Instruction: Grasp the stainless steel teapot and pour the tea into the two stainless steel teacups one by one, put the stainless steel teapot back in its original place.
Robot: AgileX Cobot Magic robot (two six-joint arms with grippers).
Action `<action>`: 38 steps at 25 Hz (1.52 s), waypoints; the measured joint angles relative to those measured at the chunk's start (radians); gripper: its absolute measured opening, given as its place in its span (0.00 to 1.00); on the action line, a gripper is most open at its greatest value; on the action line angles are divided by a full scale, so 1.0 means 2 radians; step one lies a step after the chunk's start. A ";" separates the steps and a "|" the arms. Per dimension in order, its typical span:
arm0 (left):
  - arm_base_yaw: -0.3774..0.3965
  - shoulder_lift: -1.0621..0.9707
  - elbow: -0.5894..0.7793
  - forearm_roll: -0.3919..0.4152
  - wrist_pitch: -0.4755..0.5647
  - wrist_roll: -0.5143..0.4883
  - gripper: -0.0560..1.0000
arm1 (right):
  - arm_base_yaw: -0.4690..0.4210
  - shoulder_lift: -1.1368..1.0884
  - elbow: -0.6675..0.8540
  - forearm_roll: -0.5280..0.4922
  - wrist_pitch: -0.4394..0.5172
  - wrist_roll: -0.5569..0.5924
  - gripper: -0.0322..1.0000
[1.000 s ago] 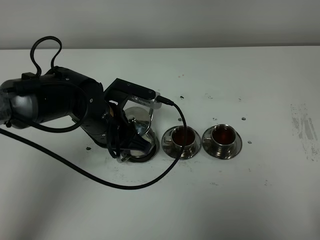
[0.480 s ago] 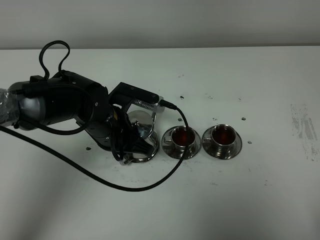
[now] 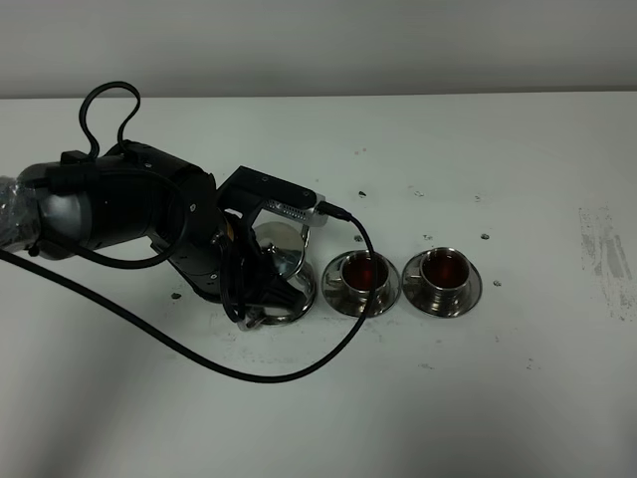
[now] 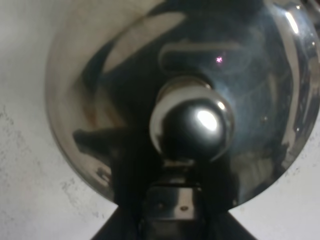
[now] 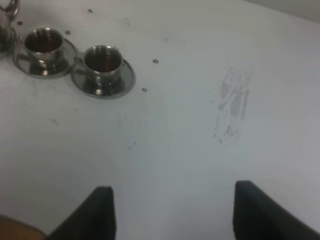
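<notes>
A loop of black cable (image 3: 249, 370) lies nearest on the white table (image 3: 518, 398), curving from the left edge round to a plug by the left gripper (image 3: 267, 299). Just beyond it, left of centre, the stainless steel teapot (image 3: 281, 257) stands upright, mostly hidden under the left arm (image 3: 119, 209). The left wrist view looks straight down on the domed lid and its round knob (image 4: 192, 125). The left gripper is clenched at the pot's near-left side, seemingly on the loop handle, though the contact itself is hidden. The spout cannot be made out, so which way the pot points cannot be told. A steel rim (image 3: 307, 295) shows under the pot — whether it is the dish is unclear.

Immediately right, in a left-to-right row, stand the two stainless steel teacups (image 3: 362, 272) on saucers, both holding reddish-brown tea (image 3: 443, 267) — the saucers nearly touch.

The right gripper (image 5: 172, 210) hangs over bare, scuffed table to the right, fingers (image 5: 260, 212) spread wide, holding nothing.
</notes>
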 joint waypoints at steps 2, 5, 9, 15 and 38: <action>0.000 0.000 0.000 -0.001 0.004 0.000 0.25 | 0.000 0.000 0.000 0.000 0.000 0.000 0.54; 0.000 0.000 0.000 -0.004 0.007 0.000 0.25 | 0.000 0.000 0.000 0.000 0.000 0.000 0.54; 0.000 0.000 0.000 -0.004 0.007 -0.002 0.25 | 0.000 0.000 0.000 0.000 0.000 0.000 0.54; 0.000 0.000 0.000 -0.007 0.008 -0.003 0.29 | 0.000 0.000 0.000 0.000 0.000 0.000 0.54; 0.000 -0.024 0.000 -0.018 0.033 -0.005 0.51 | 0.000 0.000 0.000 0.000 0.000 0.000 0.54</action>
